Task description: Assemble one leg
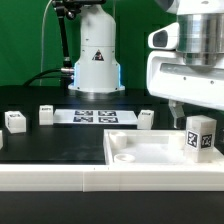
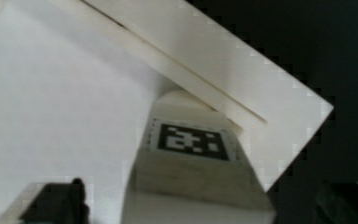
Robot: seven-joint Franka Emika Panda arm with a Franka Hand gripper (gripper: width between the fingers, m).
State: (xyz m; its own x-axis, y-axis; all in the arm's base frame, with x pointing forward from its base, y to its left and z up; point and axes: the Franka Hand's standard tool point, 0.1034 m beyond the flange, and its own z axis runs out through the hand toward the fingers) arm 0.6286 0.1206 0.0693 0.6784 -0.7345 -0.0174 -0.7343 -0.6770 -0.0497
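Observation:
A leg (image 1: pixel 198 135), a small white post with black-and-white tags, stands upright on the right end of the large white panel (image 1: pixel 140 152). My gripper (image 1: pixel 186 110) hangs over it, with the fingertips about level with its top. In the wrist view the leg (image 2: pixel 194 150) lies between my dark fingertips (image 2: pixel 55 203), with a gap on each side, and the panel (image 2: pixel 69 90) is behind it. The gripper (image 2: pixel 201 208) is open and holds nothing.
Four more legs stand on the black table: three at the exterior view's left (image 1: pixel 15 121) (image 1: pixel 45 114) and one behind the panel (image 1: pixel 146 119). The marker board (image 1: pixel 92 116) lies in front of the robot base (image 1: pixel 97 60).

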